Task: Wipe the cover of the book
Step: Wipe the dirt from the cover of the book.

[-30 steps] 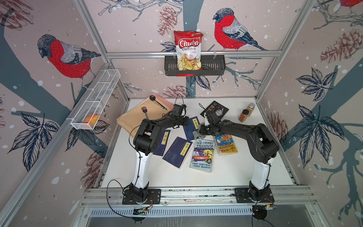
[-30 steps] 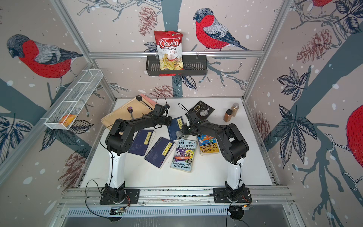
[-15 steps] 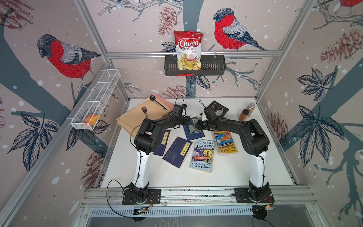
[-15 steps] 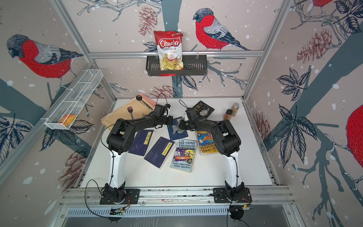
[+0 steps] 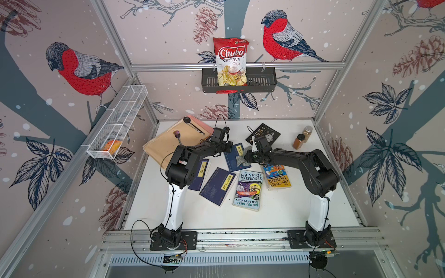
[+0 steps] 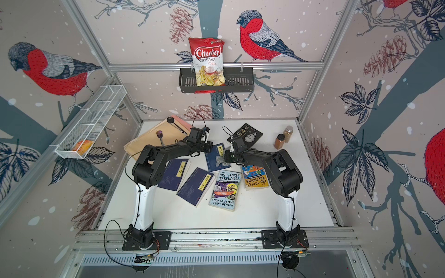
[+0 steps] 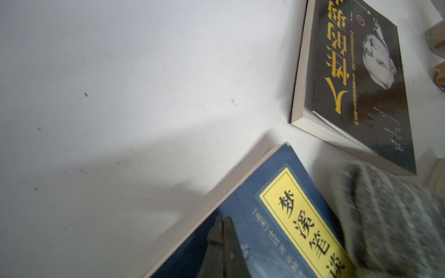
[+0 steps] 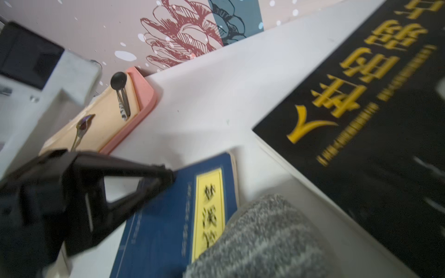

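Swung back over the thin, likely slippery blue book (image 5: pixel 230 159), the right gripper (image 5: pixel 247 156) squeezes the soft grey cloth (image 5: pixel 241 157) while the closed left gripper (image 8: pixel 168 177) rests on the book.

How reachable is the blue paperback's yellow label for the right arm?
Probably yes: the right tool holds the grey knitted cloth on the blue book at its yellow label; the left tool presses elsewhere.

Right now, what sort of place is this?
Most likely a robot lab test cell, not a home: an aluminium frame holds bird-print wall panels, and two robot arms are bolted to a rail edging a white table of books.
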`<action>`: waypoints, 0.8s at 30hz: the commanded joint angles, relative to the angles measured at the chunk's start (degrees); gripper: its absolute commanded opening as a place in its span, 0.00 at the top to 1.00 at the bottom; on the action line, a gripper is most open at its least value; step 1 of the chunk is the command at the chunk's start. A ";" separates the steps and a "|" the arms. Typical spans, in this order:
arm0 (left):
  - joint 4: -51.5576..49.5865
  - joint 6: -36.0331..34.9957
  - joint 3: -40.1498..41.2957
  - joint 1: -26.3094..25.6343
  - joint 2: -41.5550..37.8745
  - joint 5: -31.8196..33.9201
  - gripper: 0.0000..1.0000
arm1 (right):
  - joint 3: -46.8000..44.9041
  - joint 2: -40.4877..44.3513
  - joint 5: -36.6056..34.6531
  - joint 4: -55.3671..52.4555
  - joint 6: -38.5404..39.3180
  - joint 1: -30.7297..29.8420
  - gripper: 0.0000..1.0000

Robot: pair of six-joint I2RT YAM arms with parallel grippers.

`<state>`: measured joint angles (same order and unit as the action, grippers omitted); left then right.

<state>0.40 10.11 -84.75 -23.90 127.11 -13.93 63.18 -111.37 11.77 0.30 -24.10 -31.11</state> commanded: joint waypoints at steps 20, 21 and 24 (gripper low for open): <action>-7.53 0.54 2.94 -0.12 1.44 -0.92 1.00 | 31.39 -21.53 -9.02 -20.16 2.74 0.70 0.84; -7.52 0.67 2.92 -0.12 1.41 -0.92 1.00 | 31.07 -21.18 -9.51 -19.85 2.74 0.54 0.84; -7.57 0.79 2.94 -0.10 1.54 -0.93 1.00 | 26.38 -16.36 -11.71 -17.55 2.83 -0.13 0.86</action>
<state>5.28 10.57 -82.65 -23.90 127.28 -14.66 92.64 -129.84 5.65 -8.75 -22.39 -30.76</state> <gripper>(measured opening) 0.050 0.148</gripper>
